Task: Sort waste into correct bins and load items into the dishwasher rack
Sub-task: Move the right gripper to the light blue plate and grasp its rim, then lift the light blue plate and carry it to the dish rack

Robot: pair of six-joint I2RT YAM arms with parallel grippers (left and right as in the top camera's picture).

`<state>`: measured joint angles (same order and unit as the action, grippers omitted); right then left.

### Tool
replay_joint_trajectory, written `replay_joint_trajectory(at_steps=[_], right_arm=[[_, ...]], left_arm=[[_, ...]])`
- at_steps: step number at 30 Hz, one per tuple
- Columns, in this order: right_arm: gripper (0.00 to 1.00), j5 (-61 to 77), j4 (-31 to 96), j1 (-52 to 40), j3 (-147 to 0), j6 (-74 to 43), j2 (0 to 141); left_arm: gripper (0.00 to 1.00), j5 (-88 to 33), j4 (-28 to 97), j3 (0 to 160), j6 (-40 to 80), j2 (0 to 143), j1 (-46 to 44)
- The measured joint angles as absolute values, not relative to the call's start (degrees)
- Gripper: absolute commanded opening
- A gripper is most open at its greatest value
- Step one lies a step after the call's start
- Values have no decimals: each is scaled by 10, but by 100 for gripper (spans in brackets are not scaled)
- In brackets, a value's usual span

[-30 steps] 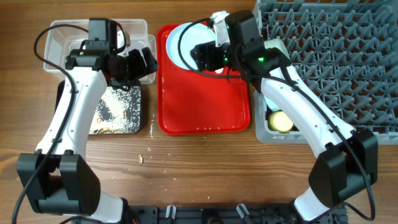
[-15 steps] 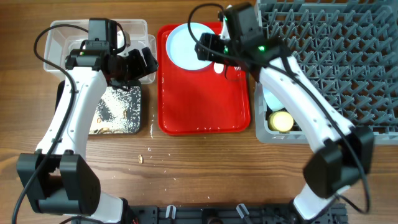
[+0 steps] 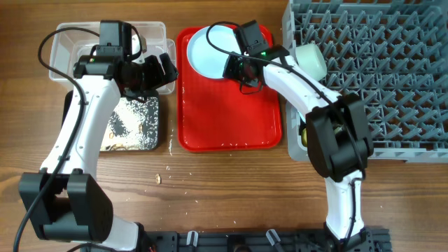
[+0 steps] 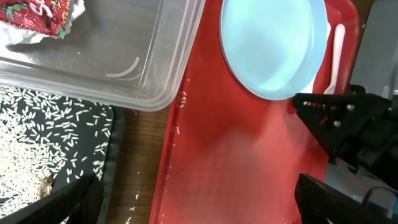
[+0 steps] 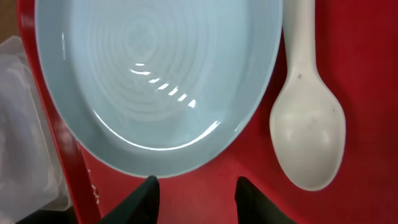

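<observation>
Fingers [image 5: 147,191] of your right gripper [image 5: 196,198] gape empty; straddle the pale blue round plate [image 5: 155,74] at its rim, missing the white plastic spoon [image 5: 308,134].

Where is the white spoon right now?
The white spoon lies on the red tray, right beside the pale blue plate. It is on the plate's side that faces the grey rack.

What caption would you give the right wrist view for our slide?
The right gripper hovers open over the red tray at the rim of the pale blue plate, white spoon alongside.
</observation>
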<state>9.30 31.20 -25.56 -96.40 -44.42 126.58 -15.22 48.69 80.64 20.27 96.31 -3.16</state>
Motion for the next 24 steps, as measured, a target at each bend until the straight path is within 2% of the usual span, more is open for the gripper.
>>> replay_joint_trajectory(at_steps=[6,12,15,18,24], right_arm=[[38,94,300,-256,-964,-467,1300],[17,95,311,-253,-965,-481,1302],[14,110,342,-252,-968,-477,1302],[5,125,363,-250,-969,-469,1302],[5,155,387,-238,-969,-434,1301]], left_arm=[[100,-152,487,806,203,963,-32],[100,-152,487,806,203,963,-32],[100,-152,487,806,203,963,-32],[100,-152,487,806,203,963,-32],[100,-152,487,806,203,963,-32]])
